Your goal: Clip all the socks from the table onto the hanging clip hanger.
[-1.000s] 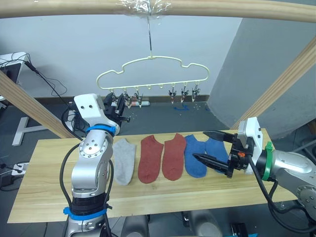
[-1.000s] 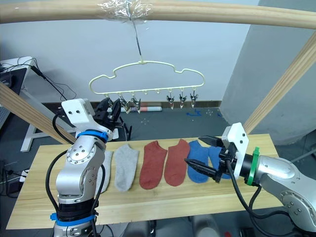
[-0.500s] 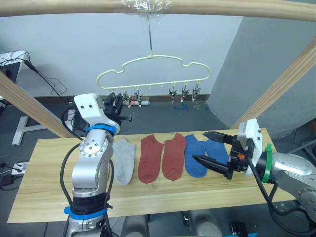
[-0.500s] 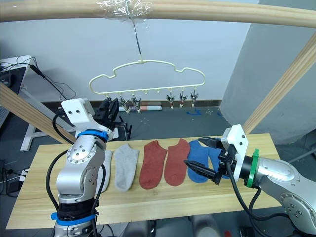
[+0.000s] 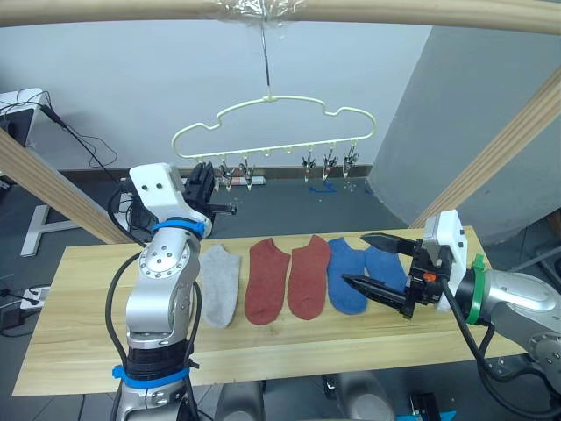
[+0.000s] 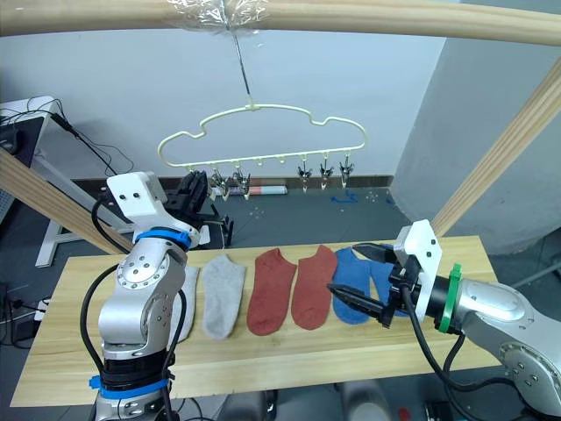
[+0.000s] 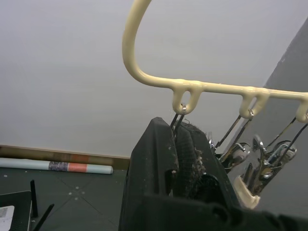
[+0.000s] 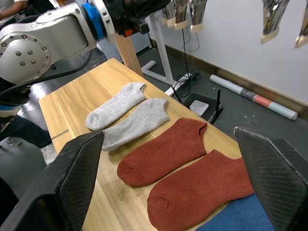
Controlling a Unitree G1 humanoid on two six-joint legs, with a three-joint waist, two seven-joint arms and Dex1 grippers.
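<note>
From the head camera we see the clip hanger hanging by its hook from a wooden beam above the table. Our left gripper is raised to the hanger's leftmost clips, its black fingers drawn together around one of them. On the tabletop the socks lie in a row: a grey sock, a second grey one partly behind our left arm, two rust red socks and two blue socks. Our right gripper hovers well above the table, in front of the blue pair in this view, with its fingers spread wide, one above the other, holding nothing.

From the left wrist we look along closed fingers that pinch the wire of the first clip, right under its loop on the pale yellow hanger bar. More metal clips dangle beside it against a plain wall, and a rolled tube lies on the floor below.

From the right wrist we see our two fingers far apart at either edge, empty. Between them lie the two grey socks side by side, the two red socks next to them, and a corner of blue sock nearest us. The left arm and hanging clips show beyond the table.
</note>
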